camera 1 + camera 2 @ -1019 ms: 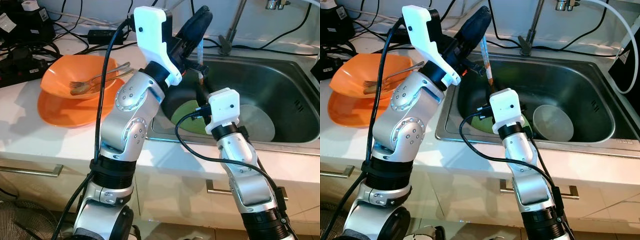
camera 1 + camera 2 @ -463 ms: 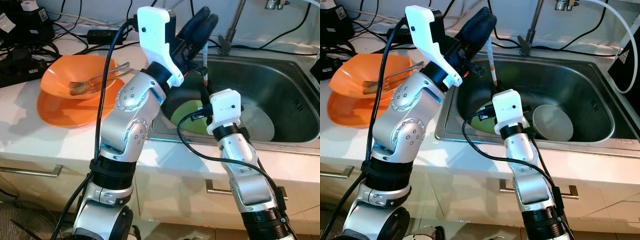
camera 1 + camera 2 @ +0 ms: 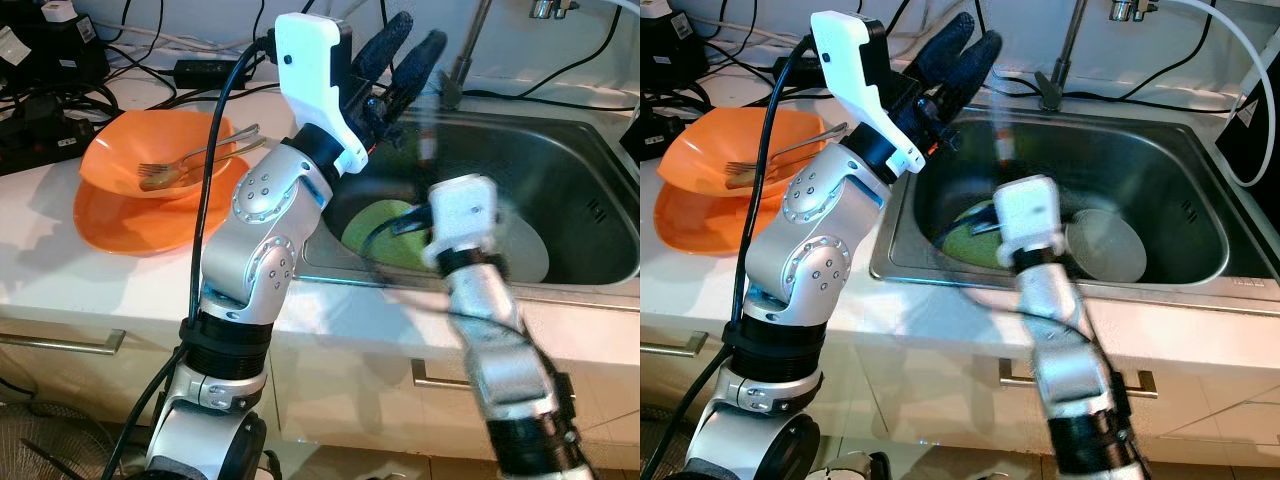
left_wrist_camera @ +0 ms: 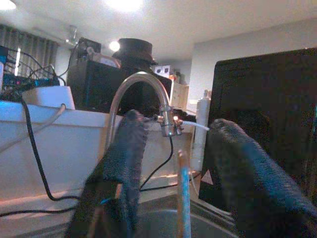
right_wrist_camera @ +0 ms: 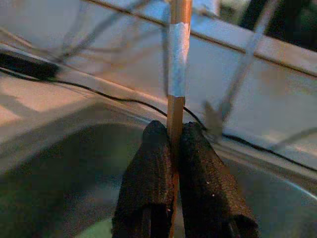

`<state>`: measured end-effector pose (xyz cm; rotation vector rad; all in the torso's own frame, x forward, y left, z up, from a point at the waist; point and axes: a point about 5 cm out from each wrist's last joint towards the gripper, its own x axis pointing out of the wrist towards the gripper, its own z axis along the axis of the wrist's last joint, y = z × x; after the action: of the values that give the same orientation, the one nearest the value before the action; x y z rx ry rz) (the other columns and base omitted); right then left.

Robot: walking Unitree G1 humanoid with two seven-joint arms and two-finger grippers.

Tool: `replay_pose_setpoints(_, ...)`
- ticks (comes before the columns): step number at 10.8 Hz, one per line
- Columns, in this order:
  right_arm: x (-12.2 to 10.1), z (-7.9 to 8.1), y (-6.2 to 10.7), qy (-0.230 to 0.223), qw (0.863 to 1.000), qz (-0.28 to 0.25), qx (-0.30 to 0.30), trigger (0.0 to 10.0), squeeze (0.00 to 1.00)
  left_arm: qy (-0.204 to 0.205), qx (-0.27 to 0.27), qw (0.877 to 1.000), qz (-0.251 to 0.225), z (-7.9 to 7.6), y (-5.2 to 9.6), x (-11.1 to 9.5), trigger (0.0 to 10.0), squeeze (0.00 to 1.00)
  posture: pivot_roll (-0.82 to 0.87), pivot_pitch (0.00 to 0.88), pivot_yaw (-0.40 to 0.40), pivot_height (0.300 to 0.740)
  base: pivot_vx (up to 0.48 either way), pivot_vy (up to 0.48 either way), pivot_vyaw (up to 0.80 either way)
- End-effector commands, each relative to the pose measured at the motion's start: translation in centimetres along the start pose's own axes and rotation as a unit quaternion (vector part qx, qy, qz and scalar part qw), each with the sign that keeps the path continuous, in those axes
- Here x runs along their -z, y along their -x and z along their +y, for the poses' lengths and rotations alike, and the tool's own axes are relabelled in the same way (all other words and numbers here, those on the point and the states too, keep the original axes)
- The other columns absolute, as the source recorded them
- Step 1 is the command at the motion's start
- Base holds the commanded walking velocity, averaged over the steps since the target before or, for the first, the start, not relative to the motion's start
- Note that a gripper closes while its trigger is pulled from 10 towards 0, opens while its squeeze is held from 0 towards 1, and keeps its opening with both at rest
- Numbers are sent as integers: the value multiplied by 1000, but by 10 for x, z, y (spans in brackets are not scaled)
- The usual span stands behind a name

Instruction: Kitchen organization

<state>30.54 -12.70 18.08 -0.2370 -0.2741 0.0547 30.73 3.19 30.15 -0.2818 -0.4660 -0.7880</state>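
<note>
- At the frame's centre, over the sink (image 3: 580,200), the right end effector (image 5: 171,148) is clenched on an upright chopstick (image 5: 177,74).
- At upper centre, the left end effector (image 3: 400,55) stands released, fingers spread.

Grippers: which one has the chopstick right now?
The right gripper, over the sink: its fingers are clamped on the chopstick. The left gripper stands open beside it, holding nothing.

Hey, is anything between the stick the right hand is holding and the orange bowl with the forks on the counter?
Yes. The left arm rises between them, its open left hand high above the sink's left side. The right hand grips the stick over the sink, while the orange bowl sits beyond that arm.
</note>
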Motion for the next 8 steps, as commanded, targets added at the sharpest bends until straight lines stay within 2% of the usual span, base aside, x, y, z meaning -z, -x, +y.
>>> replay_pose_setpoints(1, 2, -8, -3, 1, 1000, 12, 19, 0, 0, 1, 13, 1000, 0, -4, 0, -1, 10000, 1000, 70, 74, -39, 740, 0, 0, 0)
replay_pose_setpoints(2, 3, -10, -5, 1, 1000, 17, 25, 0, 0, -4, 6, 1000, 7, -2, 2, 2, 10000, 0, 70, 74, -39, 740, 0, 0, 0)
replay_pose_setpoints(3, 6, -11, -6, 5, 999, 32, 30, 0, 0, -8, -4, 1000, 14, 2, 4, 6, 10000, 0, 72, 74, -41, 740, 0, 0, 0)
replay_pose_setpoints(4, 12, -16, -10, 5, 997, 61, 52, 1569, 0, -21, -30, 998, 42, 11, 11, 17, 10000, 0, 74, 75, -42, 740, 0, 0, 0)
replay_pose_setpoints(5, 15, -18, -13, 17, 996, 74, 57, 7137, 0, -33, -41, 997, 63, 16, 17, 24, 10000, 0, 74, 75, -42, 740, 0, 0, 0)
replay_pose_setpoints(6, 18, -20, -18, 10, 994, 89, 61, 10000, 0, -58, -63, 991, 103, 24, 25, 36, 10000, 0, 74, 77, -44, 740, 0, 0, 0)
replay_pose_setpoints(7, 21, -24, -23, -16, 991, 113, 70, 10000, 0, -79, -87, 982, 150, 34, 36, 50, 10000, 0, 74, 77, -44, 740, 0, 0, 0)
replay_pose_setpoints(8, 26, -28, -30, -34, 986, 144, 76, 10000, 0, -86, -71, 977, 183, 35, 46, 61, 10000, 0, 77, 79, -48, 740, 0, 0, 0)
